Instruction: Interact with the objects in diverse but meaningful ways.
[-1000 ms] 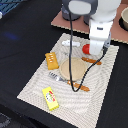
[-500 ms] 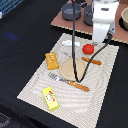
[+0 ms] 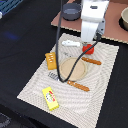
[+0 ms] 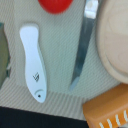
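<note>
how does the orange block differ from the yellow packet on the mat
The orange block is orange with a ridged top; the yellow packet is yellow with a red and white mark.
The block lies beside the plate, on the exterior view's left of it; the packet lies apart from the plate, near the mat's front edge.
The packet looks longer and flatter than the block.
Both lie flat on the mat, untouched by the gripper.

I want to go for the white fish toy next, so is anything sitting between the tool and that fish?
Nothing visible does. In the wrist view the white fish toy lies flat and uncovered on the mat, apart from the red tomato ball and the knife beside it. One of the tool's fingertips is in view at the left edge.
</note>
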